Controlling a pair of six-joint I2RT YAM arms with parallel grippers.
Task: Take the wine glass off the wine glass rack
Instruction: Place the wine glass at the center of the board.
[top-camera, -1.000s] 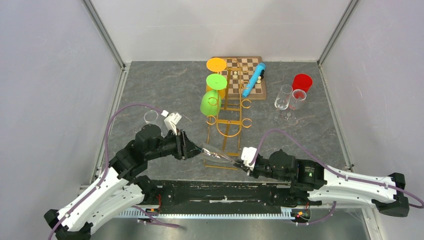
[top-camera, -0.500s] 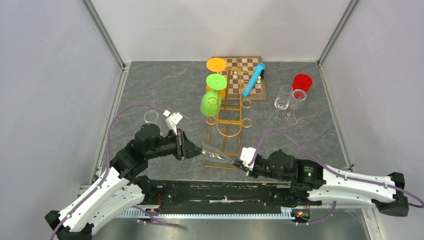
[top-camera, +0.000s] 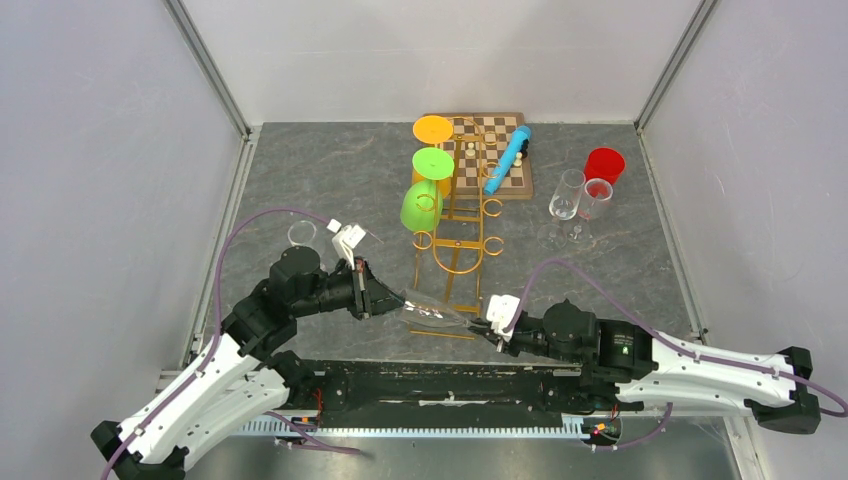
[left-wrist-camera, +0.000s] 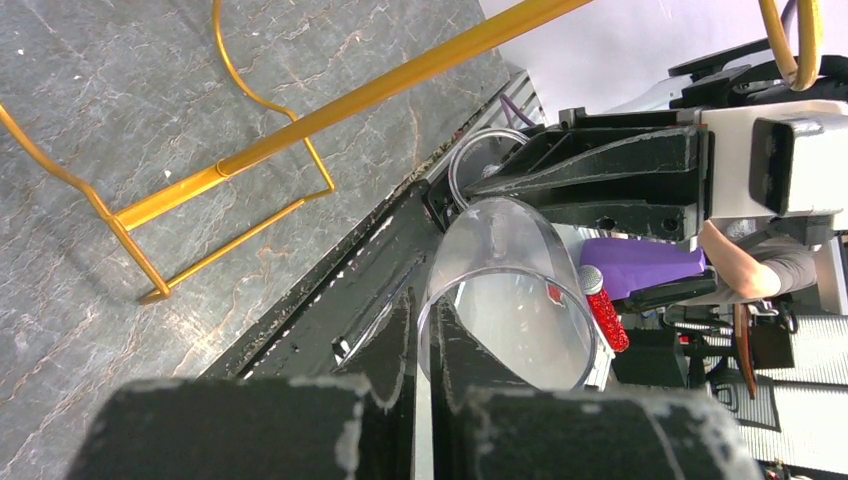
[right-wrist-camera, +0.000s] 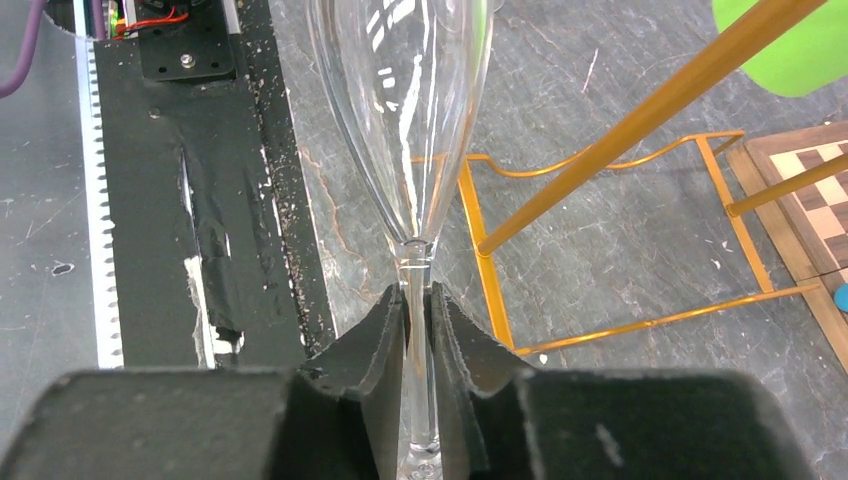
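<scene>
both ends of the wine glass (top-camera: 432, 313) are clamped: left tool (top-camera: 392, 298) on rim, right tool (top-camera: 488, 326) on stem; we judge for steadiness.

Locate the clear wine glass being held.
Top view, near centre: the clear wine glass lies sideways between the left gripper on its rim and the right gripper on its stem, by the gold wire rack's near edge.
</scene>
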